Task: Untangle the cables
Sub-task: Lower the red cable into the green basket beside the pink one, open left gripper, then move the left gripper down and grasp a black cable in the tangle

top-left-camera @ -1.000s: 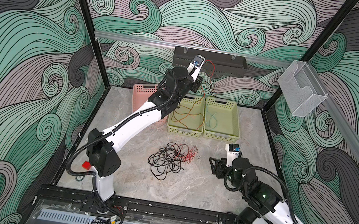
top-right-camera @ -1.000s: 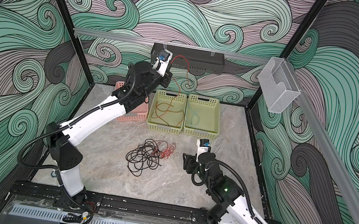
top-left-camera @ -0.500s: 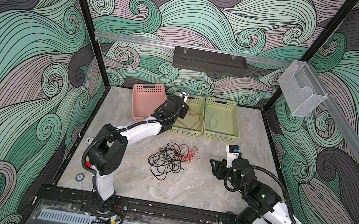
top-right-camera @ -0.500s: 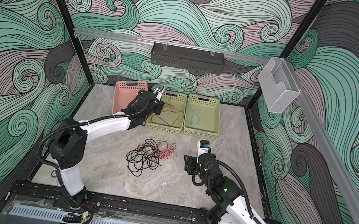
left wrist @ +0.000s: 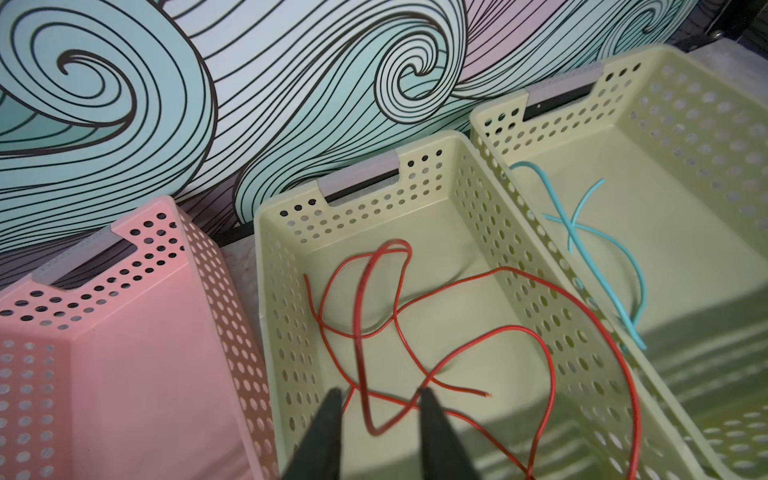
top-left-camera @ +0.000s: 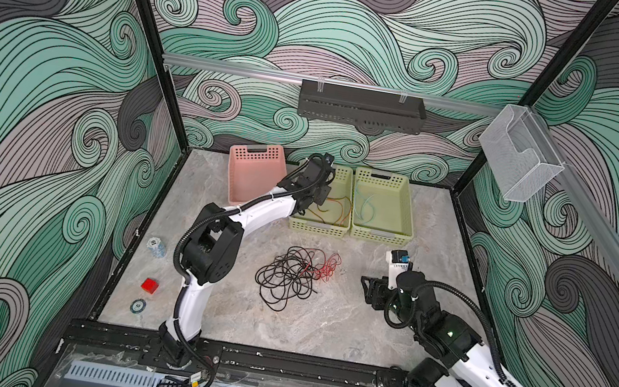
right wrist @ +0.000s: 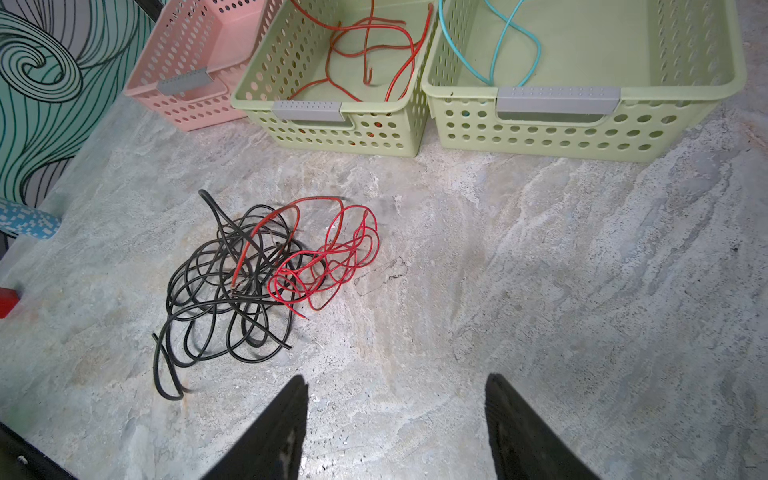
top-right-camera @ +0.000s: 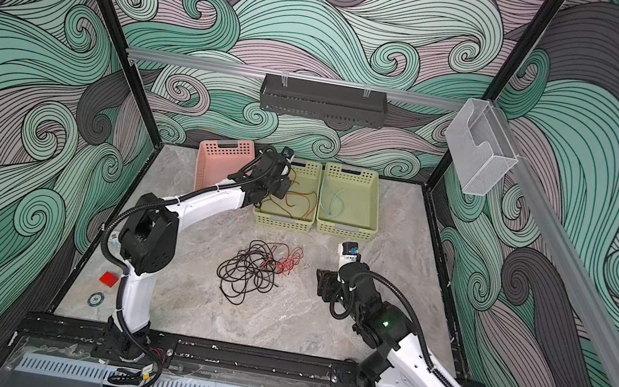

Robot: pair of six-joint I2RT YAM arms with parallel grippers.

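White arm links [top-left-camera: 269,211], black joints [top-left-camera: 211,251], ribbed black hoses [top-left-camera: 449,285], tapered black fingers [right wrist: 274,432].

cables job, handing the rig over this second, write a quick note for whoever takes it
Left claw: open over the middle green basket, gripping nothing; strands of the orange-red cable lie between its tips.
Right claw: open over bare table, holding nothing, short of the black and red tangle.
Done: orange-red cable is in the middle green basket, teal cable in the right green basket.
Left: the black and red tangle lies on the table, not yet separated. The pink basket shows no cable.
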